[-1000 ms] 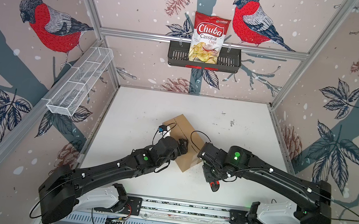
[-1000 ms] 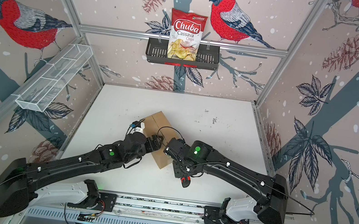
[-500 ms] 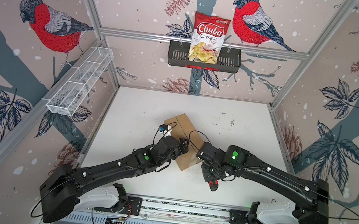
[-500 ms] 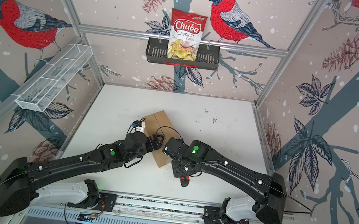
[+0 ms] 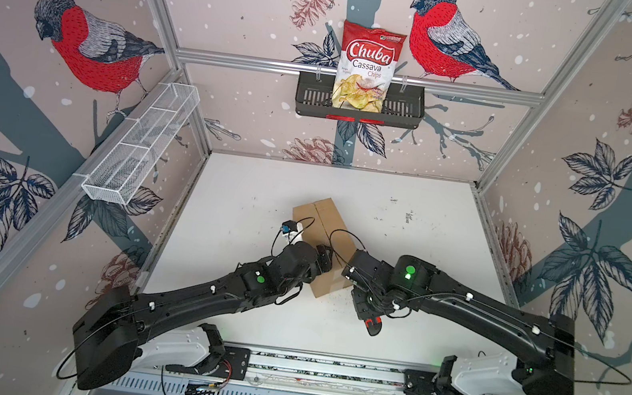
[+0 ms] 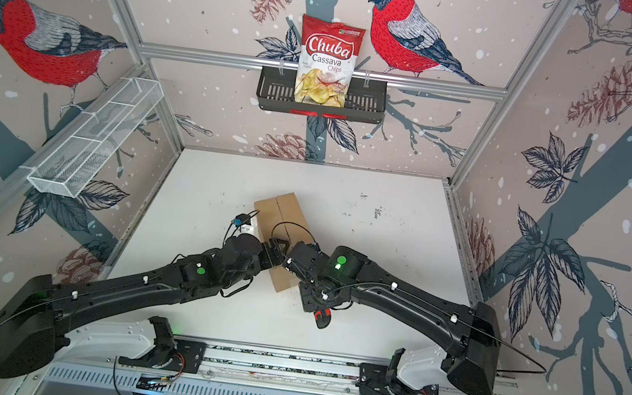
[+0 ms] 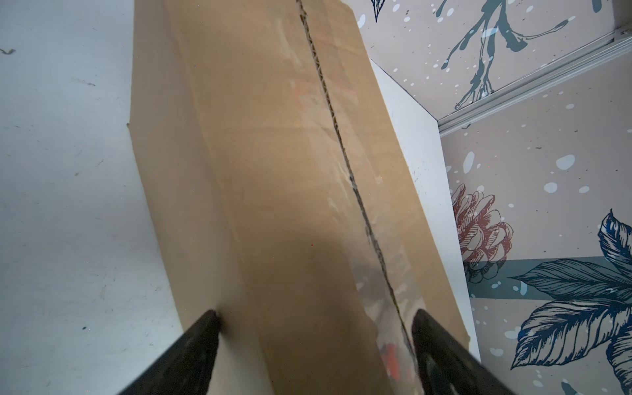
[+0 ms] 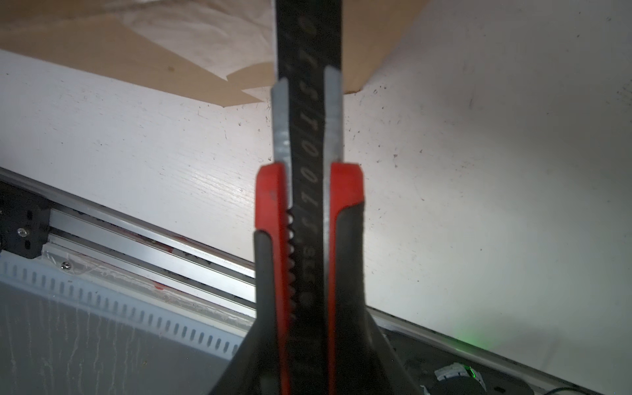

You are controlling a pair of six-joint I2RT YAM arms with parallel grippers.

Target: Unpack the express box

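Note:
The express box [image 5: 324, 216] [image 6: 283, 210], a brown carton with a taped centre seam, lies slantwise mid-table. My left gripper [image 5: 325, 256] [image 6: 275, 249] is open at its near end. In the left wrist view the box [image 7: 273, 171] fills the space between the fingers: one fingertip [image 7: 205, 325] rests by the side wall and the other sits over the top beside the seam. My right gripper [image 5: 364, 304] [image 6: 317, 297] [image 8: 307, 260] is shut on a red-and-black utility knife [image 8: 270, 191] just off the box's near right corner [image 8: 102, 51]. The knife's tail [image 5: 371, 326] sticks out towards the front.
A Chuba chips bag [image 5: 366, 67] stands in the black slotted basket [image 5: 402, 108] on the back wall. A white wire basket [image 5: 136, 148] hangs on the left wall. The metal rail [image 5: 323, 369] runs along the table's front edge.
The left gripper's jaws have come a little closer together over the box's end. The right arm has edged slightly left, knife still held.

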